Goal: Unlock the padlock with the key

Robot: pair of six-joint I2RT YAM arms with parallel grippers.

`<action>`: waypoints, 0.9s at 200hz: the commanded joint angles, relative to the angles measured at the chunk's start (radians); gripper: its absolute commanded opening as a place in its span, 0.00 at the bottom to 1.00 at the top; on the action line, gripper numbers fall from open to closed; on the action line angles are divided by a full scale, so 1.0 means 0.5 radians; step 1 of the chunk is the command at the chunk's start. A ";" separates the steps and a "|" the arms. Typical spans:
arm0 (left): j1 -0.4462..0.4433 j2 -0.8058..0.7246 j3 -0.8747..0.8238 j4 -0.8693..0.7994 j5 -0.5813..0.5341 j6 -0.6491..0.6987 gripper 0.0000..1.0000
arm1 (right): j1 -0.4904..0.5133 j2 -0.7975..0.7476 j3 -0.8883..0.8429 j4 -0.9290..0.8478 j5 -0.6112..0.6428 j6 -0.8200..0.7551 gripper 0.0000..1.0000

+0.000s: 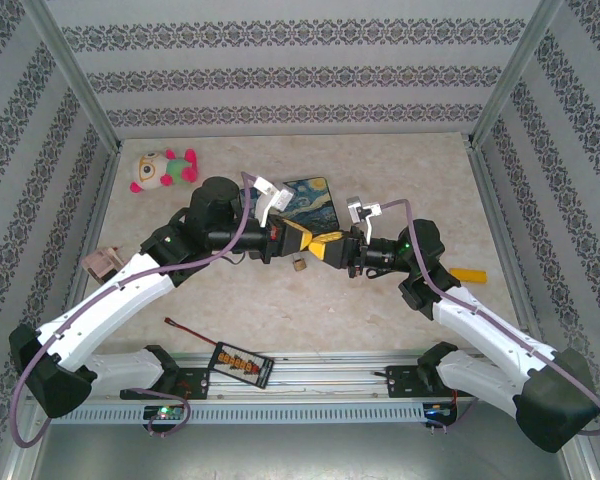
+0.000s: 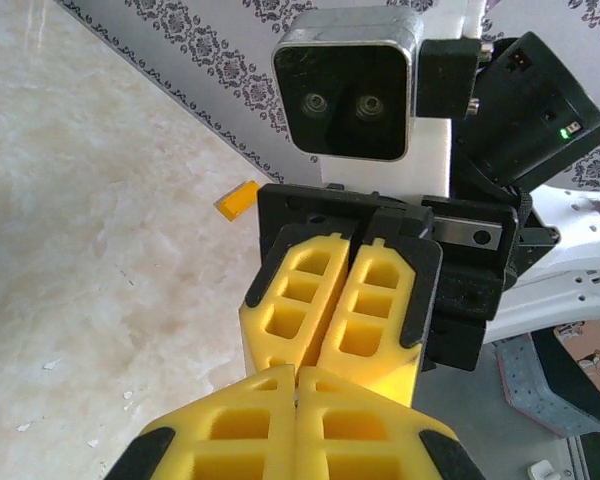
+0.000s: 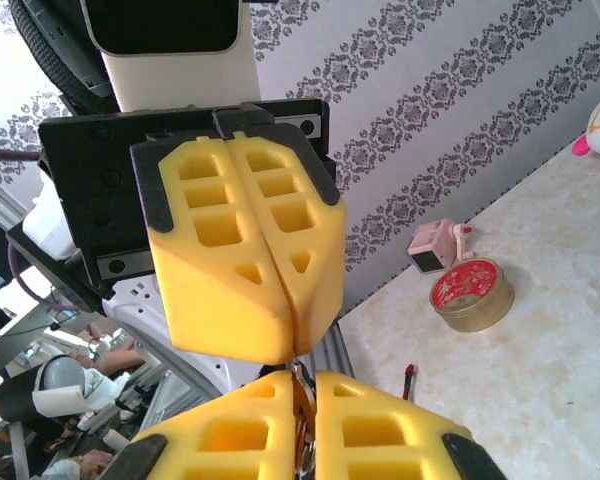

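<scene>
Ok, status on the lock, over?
Left gripper shut, right gripper shut on thin metal piece, tip to tip. Padlock just below tips. Tin box behind, clear.

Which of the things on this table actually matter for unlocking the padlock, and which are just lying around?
For the job: padlock; thin metal piece, probably the key, pinched in the right hand; left hand, closed, tip to tip with it.

Lying about: starry tin box; plush toy; yellow block; round red-lidded tin; pink gadget.
</scene>
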 commanded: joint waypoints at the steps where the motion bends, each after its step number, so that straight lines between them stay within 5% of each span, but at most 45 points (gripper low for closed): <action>1: 0.051 -0.050 -0.028 0.126 0.010 -0.054 0.00 | 0.015 -0.011 0.041 0.109 -0.053 -0.016 0.07; 28: 0.075 -0.070 -0.047 0.169 -0.022 -0.115 0.07 | -0.003 -0.034 0.013 0.081 -0.017 -0.018 0.00; 54: 0.091 -0.115 -0.069 0.186 -0.164 -0.187 0.59 | -0.046 -0.081 -0.019 -0.069 0.078 -0.029 0.00; 87: 0.091 -0.232 -0.138 0.221 -0.544 -0.230 0.96 | -0.086 -0.162 -0.011 -0.535 0.272 -0.103 0.00; 139: 0.054 -0.258 -0.261 0.101 -1.194 -0.334 0.99 | -0.094 -0.302 0.105 -1.480 0.666 -0.222 0.00; 180: -0.244 -0.049 -0.398 0.060 -1.848 -0.480 0.99 | -0.133 -0.344 0.133 -1.989 0.885 -0.193 0.00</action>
